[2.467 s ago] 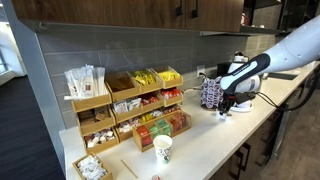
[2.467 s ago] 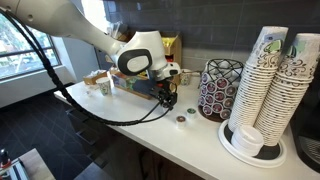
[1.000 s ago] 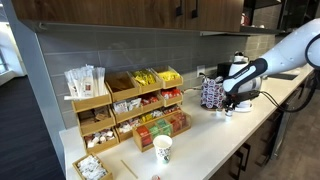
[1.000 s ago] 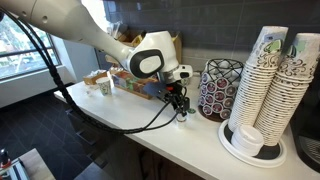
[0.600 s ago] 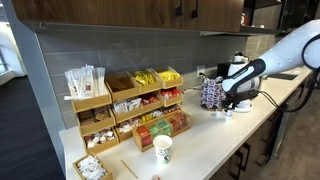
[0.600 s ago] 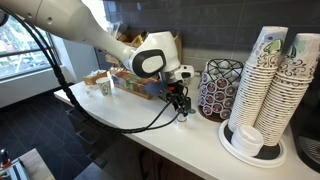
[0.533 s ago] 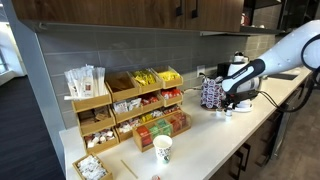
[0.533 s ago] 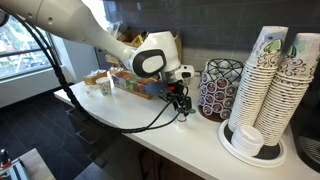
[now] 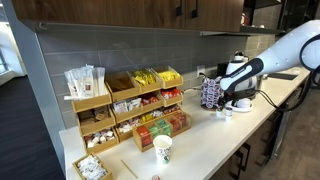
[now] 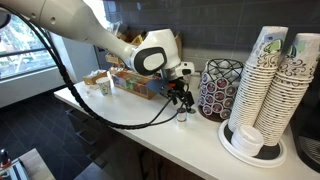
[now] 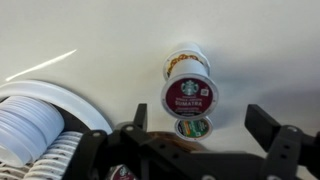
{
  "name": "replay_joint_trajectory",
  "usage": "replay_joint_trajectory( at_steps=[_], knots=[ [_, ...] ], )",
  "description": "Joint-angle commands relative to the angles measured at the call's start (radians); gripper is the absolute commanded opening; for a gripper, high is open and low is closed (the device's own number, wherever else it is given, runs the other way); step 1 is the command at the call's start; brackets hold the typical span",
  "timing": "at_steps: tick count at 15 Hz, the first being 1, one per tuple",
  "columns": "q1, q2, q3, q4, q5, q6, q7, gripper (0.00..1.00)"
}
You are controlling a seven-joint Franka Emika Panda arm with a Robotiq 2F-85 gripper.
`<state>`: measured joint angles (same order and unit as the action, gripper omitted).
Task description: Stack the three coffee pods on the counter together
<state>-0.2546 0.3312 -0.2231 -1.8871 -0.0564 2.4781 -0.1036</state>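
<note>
In the wrist view a coffee pod with a red-brown lid (image 11: 187, 95) stands tall on the cream counter (image 11: 80, 40), its white side showing below the lid, apparently stacked on another pod. A pod with a green lid (image 11: 194, 128) sits low right beside it. My gripper (image 11: 200, 116) hangs just above them, open, its dark fingers (image 11: 264, 124) wide to either side and touching nothing. In both exterior views the gripper (image 10: 181, 99) (image 9: 229, 98) hovers over the small whitish pods (image 10: 182, 117) (image 9: 225, 111).
A wire rack of pods (image 10: 220, 90) (image 9: 211, 93) stands just behind. Tall stacks of paper cups (image 10: 270, 80) on a white tray (image 11: 35, 125) are close by. Wooden snack organizers (image 9: 130, 105) and a lone paper cup (image 9: 162, 150) lie farther along.
The gripper was shut on a pod above the counter. It has opened, left the pod on the stack, and lifted slightly.
</note>
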Motion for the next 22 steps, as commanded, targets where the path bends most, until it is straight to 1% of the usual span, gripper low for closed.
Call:
replay_joint_trajectory(
  at_steps=[1, 5, 11, 20, 21, 22],
  knots=[
    [-0.004, 0.031, 0.029, 0.025, 0.029, 0.033, -0.008, 1.00],
    [-0.007, 0.079, 0.054, 0.059, 0.046, 0.078, -0.017, 1.00],
    [-0.021, 0.159, 0.057, 0.122, 0.055, 0.148, -0.013, 1.00],
    [-0.052, 0.239, 0.065, 0.204, 0.082, 0.144, -0.004, 1.00],
    [-0.054, 0.246, 0.064, 0.212, 0.086, 0.142, -0.002, 0.99],
    [-0.056, 0.253, 0.066, 0.218, 0.092, 0.140, -0.002, 0.92]
  ],
)
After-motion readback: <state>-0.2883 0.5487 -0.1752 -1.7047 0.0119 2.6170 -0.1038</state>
